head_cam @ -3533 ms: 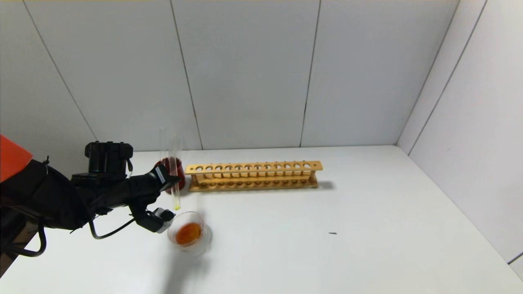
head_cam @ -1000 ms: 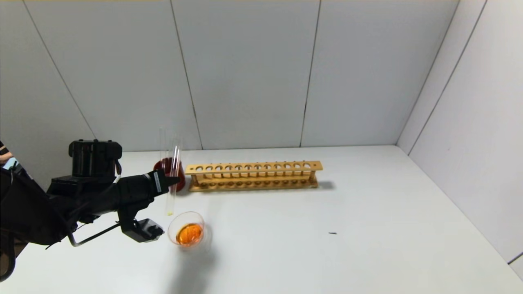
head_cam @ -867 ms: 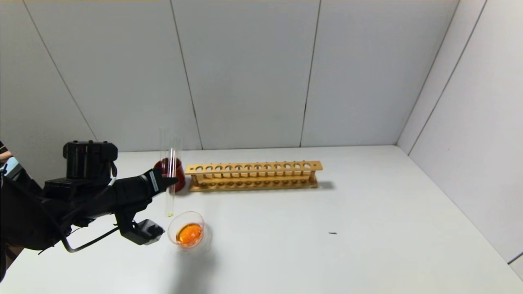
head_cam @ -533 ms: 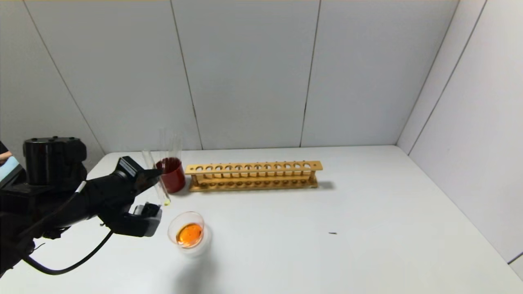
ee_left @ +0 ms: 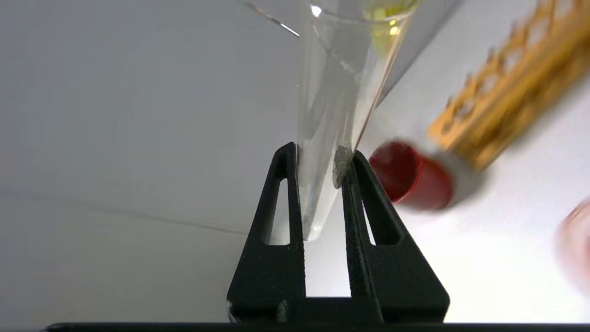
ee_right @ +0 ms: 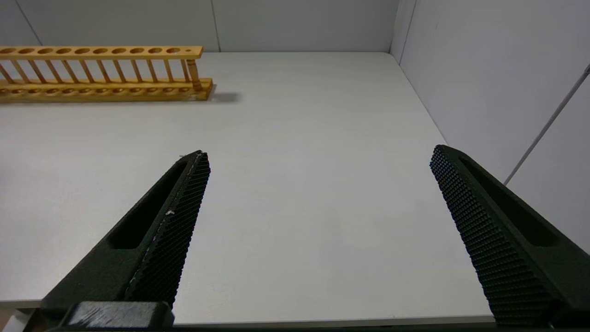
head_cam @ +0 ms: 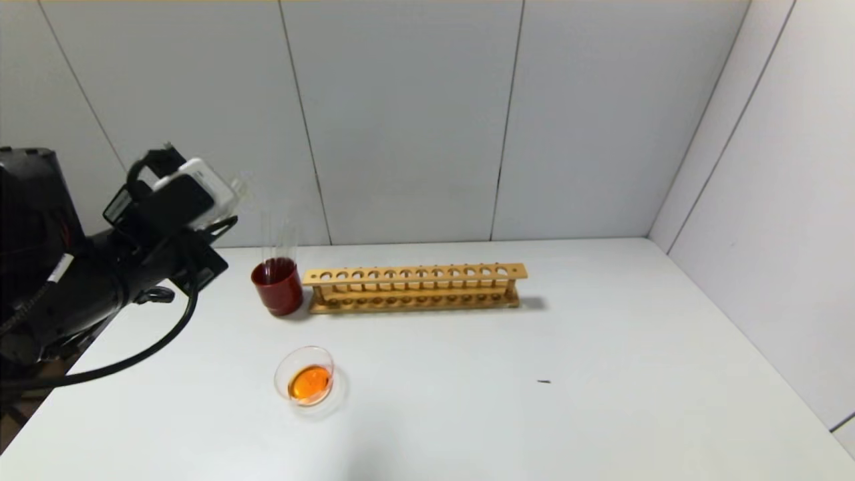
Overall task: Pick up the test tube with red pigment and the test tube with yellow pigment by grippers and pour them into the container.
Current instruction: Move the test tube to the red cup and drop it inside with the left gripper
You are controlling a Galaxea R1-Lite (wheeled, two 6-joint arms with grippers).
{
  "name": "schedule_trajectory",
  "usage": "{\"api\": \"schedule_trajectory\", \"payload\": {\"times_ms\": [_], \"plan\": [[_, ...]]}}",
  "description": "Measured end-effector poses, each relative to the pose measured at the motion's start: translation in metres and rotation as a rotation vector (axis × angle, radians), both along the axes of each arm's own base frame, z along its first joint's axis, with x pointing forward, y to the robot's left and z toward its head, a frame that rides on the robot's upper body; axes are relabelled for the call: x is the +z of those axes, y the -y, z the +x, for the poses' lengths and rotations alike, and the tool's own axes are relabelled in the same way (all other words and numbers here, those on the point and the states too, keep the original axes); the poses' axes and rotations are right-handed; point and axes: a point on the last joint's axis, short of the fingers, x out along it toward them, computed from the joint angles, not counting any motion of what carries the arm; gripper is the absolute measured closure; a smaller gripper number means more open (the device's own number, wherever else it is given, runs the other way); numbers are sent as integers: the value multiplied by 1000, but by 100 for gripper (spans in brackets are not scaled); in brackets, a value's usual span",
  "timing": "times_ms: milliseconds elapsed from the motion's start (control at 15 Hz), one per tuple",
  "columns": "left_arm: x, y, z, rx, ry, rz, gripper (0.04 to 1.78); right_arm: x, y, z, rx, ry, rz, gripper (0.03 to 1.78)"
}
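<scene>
White table, L arm raised at its left edge.
L gripper clamps yellow tube; dish w/ orange liquid near front-left, red cup by rack; R gripper spread wide.

Container before cup; rack right of cup.
</scene>
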Motion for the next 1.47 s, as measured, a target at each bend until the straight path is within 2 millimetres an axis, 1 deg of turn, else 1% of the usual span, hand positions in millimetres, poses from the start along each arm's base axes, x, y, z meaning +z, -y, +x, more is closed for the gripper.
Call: {"api": "schedule_trajectory", "payload": {"times_ms": [67, 200, 267, 400, 733, 1000, 1267, 1467], "plan": [[5, 1, 1, 17, -28, -153, 152, 0, 0, 0, 0, 0, 0, 6], [9, 2, 4, 48, -113, -415, 152, 0, 0, 0, 0, 0, 0, 6], [9, 0, 8, 64, -142, -527, 152, 0, 0, 0, 0, 0, 0, 6], [9, -8, 20, 65, -160, -686, 152, 0, 0, 0, 0, 0, 0, 6], [-9, -30, 61, 109, -114, -729, 152, 0, 0, 0, 0, 0, 0, 6], [-34, -35, 92, 133, -114, -730, 152, 0, 0, 0, 0, 0, 0, 6], [-56, -35, 107, 160, -167, -745, 152, 0, 0, 0, 0, 0, 0, 6], [-68, -35, 115, 164, -154, -754, 152, 0, 0, 0, 0, 0, 0, 6]]}}
